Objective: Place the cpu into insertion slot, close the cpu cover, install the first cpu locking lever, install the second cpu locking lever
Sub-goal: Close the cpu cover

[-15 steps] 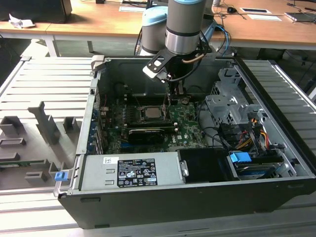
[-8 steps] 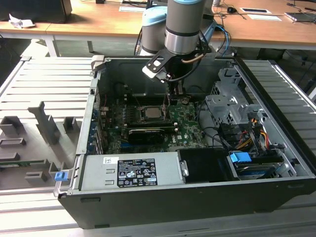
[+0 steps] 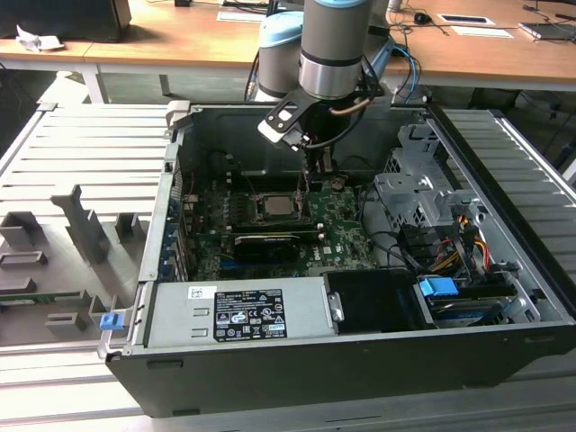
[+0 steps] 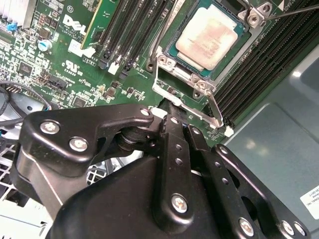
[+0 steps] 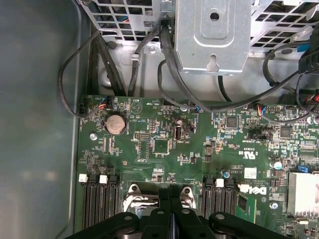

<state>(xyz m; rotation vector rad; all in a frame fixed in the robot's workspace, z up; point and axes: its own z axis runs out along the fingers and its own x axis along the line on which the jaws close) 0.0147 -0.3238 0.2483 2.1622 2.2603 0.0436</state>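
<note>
The cpu [image 4: 207, 32], its silver-tan top facing up, lies flat in the insertion slot [image 3: 256, 209] on the green motherboard; in the exterior view the cpu [image 3: 275, 205] sits mid-board. The cpu cover [image 4: 185, 74], a metal frame, stands open on the gripper's side of the chip. A thin wire locking lever crosses the far corner. My gripper [image 4: 169, 105] is shut, its black fingertips at the edge of the raised cpu cover. Nothing shows between them. From outside, the gripper [image 3: 309, 180] hangs just above the board, on the exterior view's right of the socket.
Black memory slots [image 4: 144, 25] flank the socket on both sides. A long black card [image 3: 267, 241] lies in front of it, then the power supply [image 3: 243, 310]. A metal drive cage [image 3: 409, 193] and black cables [image 5: 164, 55] crowd the exterior view's right. The case wall [image 5: 35, 99] stands close.
</note>
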